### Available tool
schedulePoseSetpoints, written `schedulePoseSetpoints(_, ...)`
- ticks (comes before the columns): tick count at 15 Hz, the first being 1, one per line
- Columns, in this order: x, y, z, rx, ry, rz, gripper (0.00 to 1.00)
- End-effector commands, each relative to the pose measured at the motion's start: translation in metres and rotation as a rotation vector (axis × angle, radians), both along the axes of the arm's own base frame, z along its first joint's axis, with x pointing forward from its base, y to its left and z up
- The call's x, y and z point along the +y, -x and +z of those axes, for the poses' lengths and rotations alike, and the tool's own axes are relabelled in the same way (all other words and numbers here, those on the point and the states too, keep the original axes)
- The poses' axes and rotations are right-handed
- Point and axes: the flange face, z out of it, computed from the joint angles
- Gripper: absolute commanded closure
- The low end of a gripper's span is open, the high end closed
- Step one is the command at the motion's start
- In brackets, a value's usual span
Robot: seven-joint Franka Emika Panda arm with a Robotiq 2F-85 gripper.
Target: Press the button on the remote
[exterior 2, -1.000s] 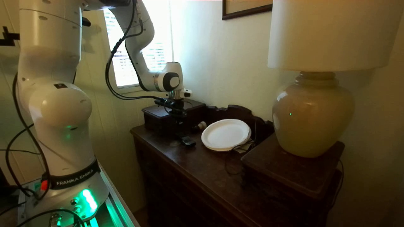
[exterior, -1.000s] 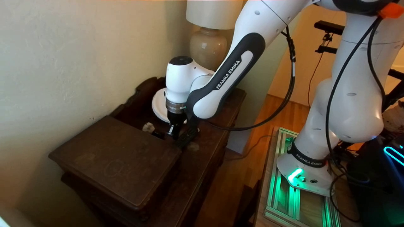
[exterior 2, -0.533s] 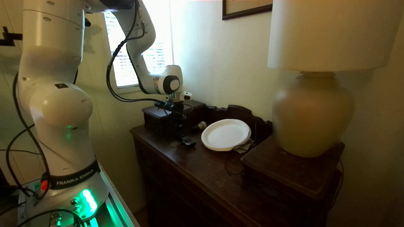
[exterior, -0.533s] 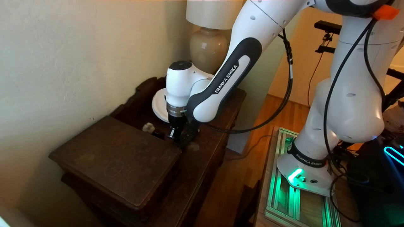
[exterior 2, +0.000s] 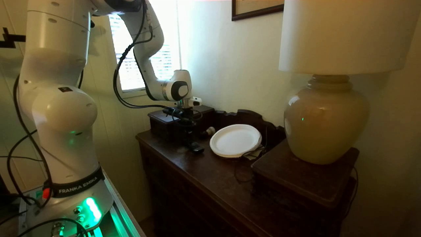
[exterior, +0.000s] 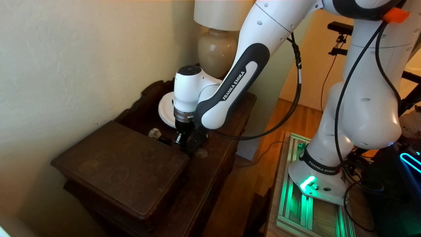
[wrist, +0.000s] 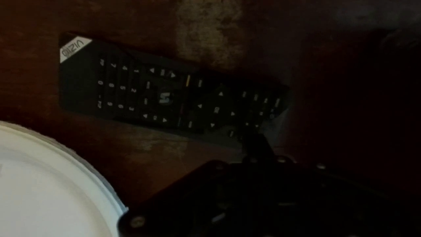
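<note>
The remote is a slim black remote with white markings and a VIZIO corner label, lying flat on dark wood. It shows fully in the wrist view (wrist: 131, 92), and its near end shows in an exterior view (exterior 2: 197, 148). My gripper (wrist: 256, 135) reaches from the bottom of the wrist view. Its fingers look closed together with nothing between them. The tips overlap the lower edge of the remote's right end, near the small arrow buttons. In an exterior view the gripper (exterior 2: 190, 142) points down at the remote. I cannot tell whether the tips touch it.
A white plate (exterior 2: 235, 141) lies beside the remote and also shows in the wrist view (wrist: 42, 184). A small pale-ended object (exterior 2: 209, 131) lies behind the gripper. A raised wooden box (exterior: 121, 168) stands close by. A lamp (exterior 2: 325, 121) stands on the far raised box.
The arm has come down only slightly, and the gripper is still low by the remote. The remote and plate have not visibly moved.
</note>
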Motion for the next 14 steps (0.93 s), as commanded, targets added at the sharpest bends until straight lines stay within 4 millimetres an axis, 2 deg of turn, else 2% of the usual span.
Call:
schedulePoseSetpoints(1, 0.0061, -0.0055, -0.0033, -0.024, 0.000, -0.013, 0.96)
schedulePoseSetpoints(14, 0.0136, -0.0042, -0.0120, -0.017, 0.005, -0.027, 0.96)
